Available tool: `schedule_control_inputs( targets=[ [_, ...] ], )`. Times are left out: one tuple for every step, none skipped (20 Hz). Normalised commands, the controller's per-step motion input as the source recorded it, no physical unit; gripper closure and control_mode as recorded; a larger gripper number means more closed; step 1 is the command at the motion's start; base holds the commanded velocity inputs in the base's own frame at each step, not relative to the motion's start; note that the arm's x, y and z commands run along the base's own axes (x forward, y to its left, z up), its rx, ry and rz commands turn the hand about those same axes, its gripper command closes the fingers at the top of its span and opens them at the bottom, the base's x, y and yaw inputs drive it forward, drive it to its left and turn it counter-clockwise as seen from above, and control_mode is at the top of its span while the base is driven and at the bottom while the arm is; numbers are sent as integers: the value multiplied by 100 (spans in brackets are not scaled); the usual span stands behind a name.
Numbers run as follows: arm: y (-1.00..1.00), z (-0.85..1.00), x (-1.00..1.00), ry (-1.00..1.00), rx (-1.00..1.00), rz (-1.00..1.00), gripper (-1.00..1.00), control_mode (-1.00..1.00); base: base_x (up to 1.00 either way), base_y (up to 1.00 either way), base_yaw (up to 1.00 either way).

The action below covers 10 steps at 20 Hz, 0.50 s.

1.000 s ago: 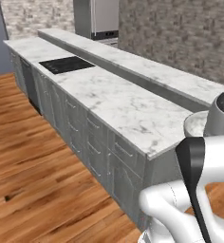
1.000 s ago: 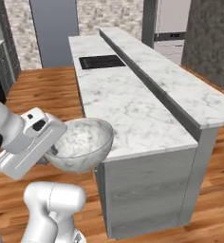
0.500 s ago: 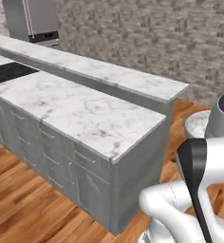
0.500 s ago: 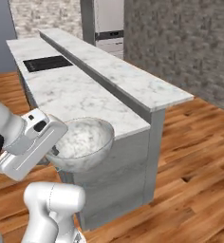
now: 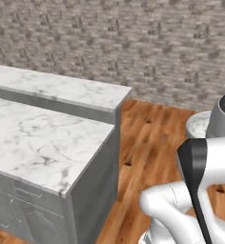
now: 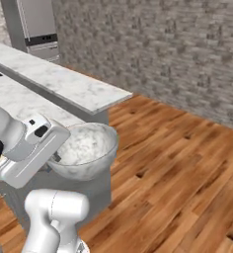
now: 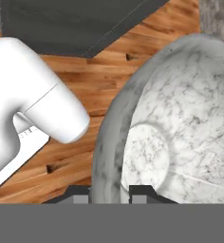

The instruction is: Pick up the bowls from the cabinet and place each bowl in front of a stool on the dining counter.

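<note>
- The gripper (image 7: 109, 192) pinches the rim of the marbled stone bowl (image 6: 84, 150), one finger (image 7: 80, 194) outside the wall and one inside, exactly as a second ago.
- The bowl hangs in the air beside the dining counter (image 6: 64, 84), above the wood floor (image 6: 177, 163).
- The base has turned: the counter's end now sits left, and a stone wall (image 5: 133, 43) has come into sight beyond.

Home kitchen, pretty clearly: long marble-topped dining counter (image 5: 62, 90) running off toward 10 o'clock, lower marble worktop (image 5: 33, 143) on grey cabinets beside it, steel fridge (image 6: 37, 24) at 11, wood plank floor (image 6: 177, 163), stone-tile wall (image 5: 133, 43).
</note>
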Motion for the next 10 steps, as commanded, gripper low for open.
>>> schedule_control_inputs(
  targets=[
    [0, 0, 0, 0, 0, 0, 100, 100, 69, -34, -32],
    [0, 0, 0, 0, 0, 0, 100, 100, 84, -38, -27],
    [0, 0, 0, 0, 0, 0, 100, 100, 100, -38, -23],
    [0, 0, 0, 0, 0, 0, 100, 100, 100, -47, -19],
    [0, 0, 0, 0, 0, 0, 100, 100, 100, -57, -14],
    [0, 0, 0, 0, 0, 0, 100, 100, 100, -54, -10],
    [0, 0, 0, 0, 0, 0, 100, 100, 100, -60, -5],
    [0, 0, 0, 0, 0, 0, 100, 100, 100, -65, -1],
    [0, 0, 0, 0, 0, 0, 100, 100, 94, -63, 0],
    [0, 0, 0, 0, 0, 0, 100, 100, 94, -63, 1]
  ],
)
